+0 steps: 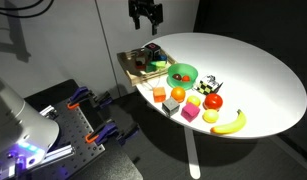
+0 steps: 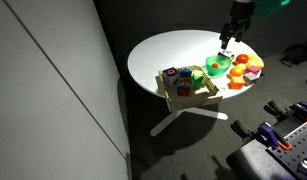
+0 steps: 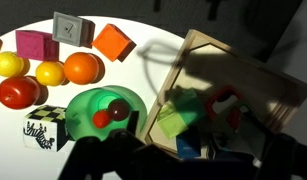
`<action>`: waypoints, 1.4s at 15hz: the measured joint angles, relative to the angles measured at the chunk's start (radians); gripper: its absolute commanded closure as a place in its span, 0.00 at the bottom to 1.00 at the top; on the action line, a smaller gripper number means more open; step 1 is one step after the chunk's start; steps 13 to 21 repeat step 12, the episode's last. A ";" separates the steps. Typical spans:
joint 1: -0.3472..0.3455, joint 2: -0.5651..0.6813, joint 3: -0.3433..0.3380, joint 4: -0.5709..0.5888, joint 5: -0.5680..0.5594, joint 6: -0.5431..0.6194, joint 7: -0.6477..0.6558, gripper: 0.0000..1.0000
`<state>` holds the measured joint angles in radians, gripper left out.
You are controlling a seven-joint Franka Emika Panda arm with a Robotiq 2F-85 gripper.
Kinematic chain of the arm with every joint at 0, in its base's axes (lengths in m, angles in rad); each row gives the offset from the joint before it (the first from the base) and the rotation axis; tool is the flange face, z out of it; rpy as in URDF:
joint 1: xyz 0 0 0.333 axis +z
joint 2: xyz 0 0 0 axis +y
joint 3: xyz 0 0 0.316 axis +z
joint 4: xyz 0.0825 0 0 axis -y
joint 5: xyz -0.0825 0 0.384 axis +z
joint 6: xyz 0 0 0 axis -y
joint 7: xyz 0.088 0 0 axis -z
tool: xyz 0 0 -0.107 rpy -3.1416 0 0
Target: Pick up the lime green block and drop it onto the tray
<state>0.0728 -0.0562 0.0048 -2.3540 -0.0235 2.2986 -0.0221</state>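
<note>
The lime green block [image 3: 174, 122] lies inside the wooden tray [image 3: 263, 75], next to a blue block [image 3: 189, 148] and a red piece [image 3: 225, 104]. In both exterior views the tray [image 1: 129, 66] [image 2: 180, 100] stands at the table's edge beside the green bowl. My gripper [image 1: 145, 17] [image 2: 227, 40] hangs high above the tray and bowl. It is open and empty. In the wrist view its dark fingers [image 3: 188, 166] frame the bottom of the picture.
A green bowl [image 3: 93, 104] with a red ball stands beside the tray. Past it lie an orange cube [image 3: 113, 42], an orange fruit [image 3: 83, 67], yellow fruits [image 3: 49, 72], pink and grey blocks and a tomato. A banana [image 1: 229, 122] lies near the table edge.
</note>
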 measured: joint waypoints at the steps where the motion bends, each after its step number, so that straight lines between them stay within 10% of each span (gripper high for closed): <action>1: 0.000 -0.013 0.000 -0.004 0.000 -0.002 0.000 0.00; 21: 0.000 -0.080 0.000 -0.022 0.000 -0.103 -0.004 0.00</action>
